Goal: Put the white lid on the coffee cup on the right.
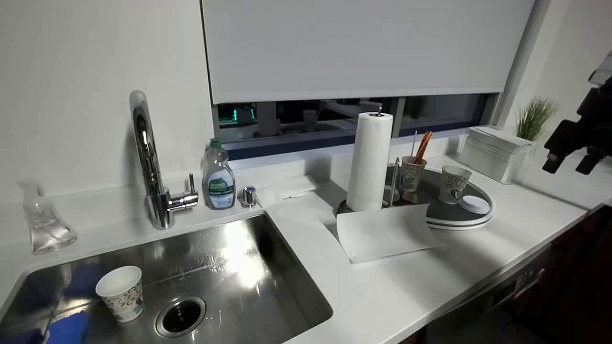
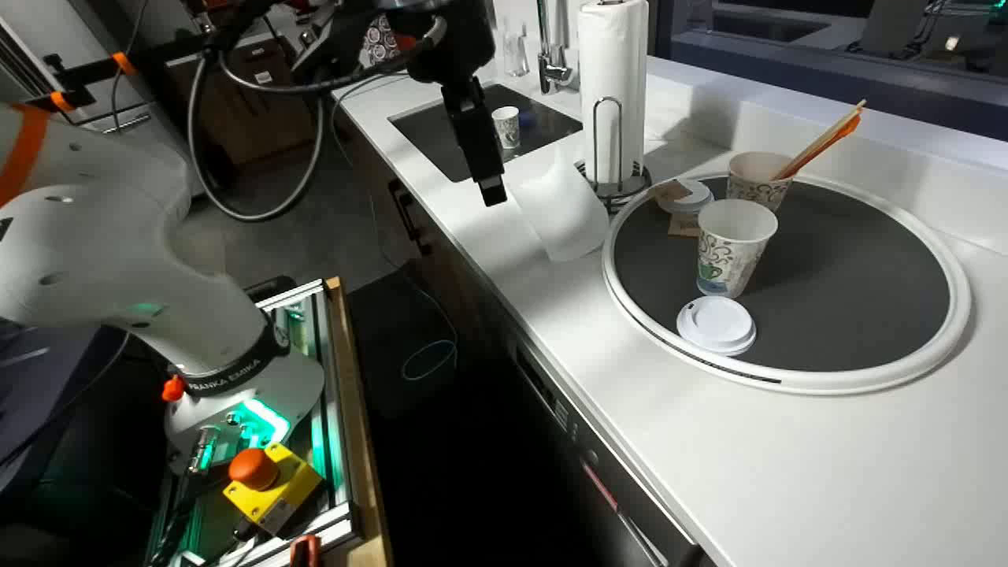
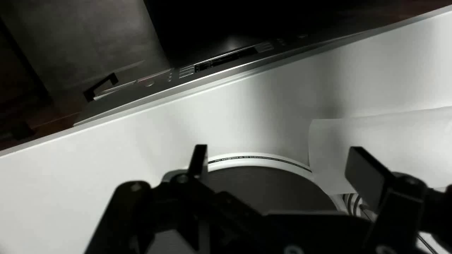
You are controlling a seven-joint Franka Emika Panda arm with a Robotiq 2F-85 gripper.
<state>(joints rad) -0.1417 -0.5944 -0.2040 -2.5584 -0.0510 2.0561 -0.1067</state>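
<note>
The white lid (image 1: 474,204) lies flat on a grey round turntable, beside the coffee cup and apart from its mouth; it also shows in an exterior view (image 2: 717,324). The coffee cup (image 1: 454,184) is an upright, lidless paper cup with a printed pattern, greyish in this light, right of a similar cup holding sticks; it shows in an exterior view (image 2: 732,246). Lid and cup cannot be seen in the wrist view. My gripper (image 1: 569,165) hangs in the air, away from both, in both exterior views (image 2: 494,193). In the wrist view its fingers (image 3: 277,158) are wide apart with nothing between them.
The turntable (image 2: 937,346) also holds the cup with sticks (image 2: 756,177) and another lid (image 2: 685,195) with brown packets. A paper-towel roll (image 1: 370,162) and a loose white sheet (image 1: 382,234) stand beside it. Another patterned cup (image 1: 122,294) is in the sink (image 1: 287,282).
</note>
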